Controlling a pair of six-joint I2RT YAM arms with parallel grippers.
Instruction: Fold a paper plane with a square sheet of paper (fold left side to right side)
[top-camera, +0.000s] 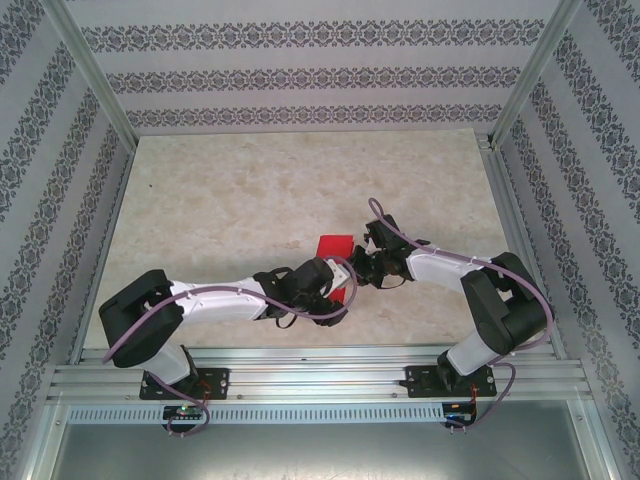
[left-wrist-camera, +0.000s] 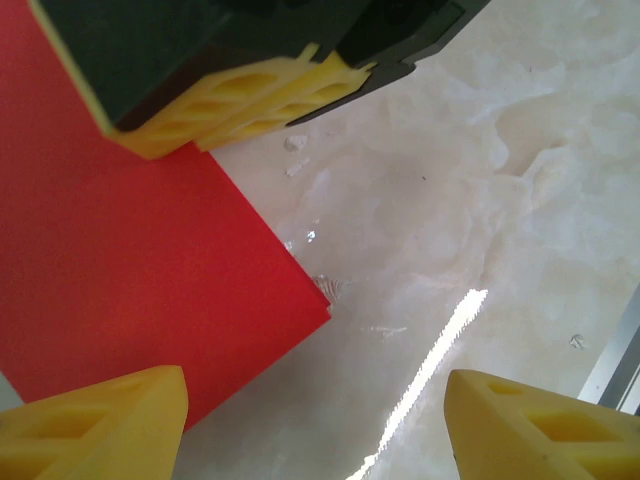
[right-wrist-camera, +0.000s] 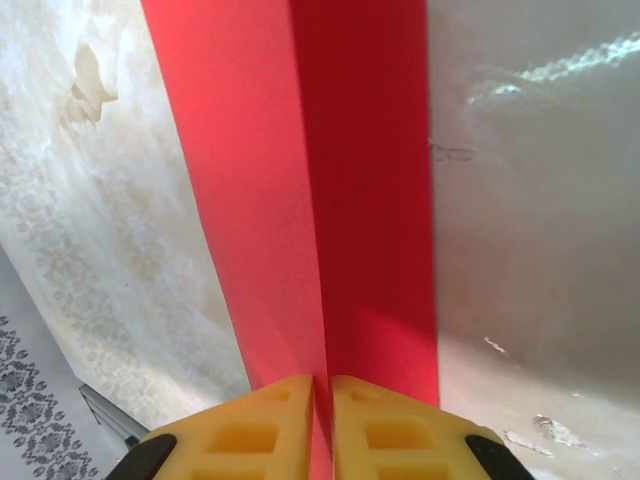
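My right gripper (right-wrist-camera: 330, 392) is clamped tight on the square sheet of paper (right-wrist-camera: 300, 200), its crease running up-frame, while my left gripper (left-wrist-camera: 315, 425), wide open and empty, straddles its corner.

Your square sheet of paper (top-camera: 335, 246) | bright red | two panels meeting along one straight crease | near-centre of the table (top-camera: 250, 200)
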